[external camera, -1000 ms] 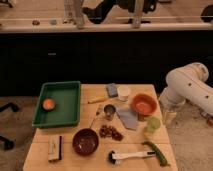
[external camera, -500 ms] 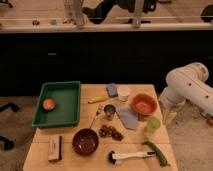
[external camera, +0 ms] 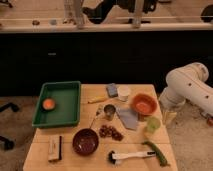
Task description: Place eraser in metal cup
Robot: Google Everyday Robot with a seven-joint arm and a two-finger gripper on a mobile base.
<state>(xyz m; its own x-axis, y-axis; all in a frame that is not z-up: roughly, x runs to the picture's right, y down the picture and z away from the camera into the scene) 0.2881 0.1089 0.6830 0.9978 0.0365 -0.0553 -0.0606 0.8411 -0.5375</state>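
Eraser (external camera: 55, 148) lies flat at the front left corner of the worktop (external camera: 95, 162), close to both edges, with a dark red bowl (external camera: 85, 141) just to its right. Metal cup (external camera: 109, 111) stands upright near the worktop's centre, well apart from the eraser. It is hemmed by a grey cloth (external camera: 129, 118) to its right and a dark fruit cluster (external camera: 110, 132) in front. Green tray (external camera: 59, 103) occupies the left edge. Bare worktop lies between the eraser and the tray. Hand (external camera: 169, 117) hangs off the right edge, beside the light green cup (external camera: 152, 124). Whether its fingers are apart or together cannot be told.
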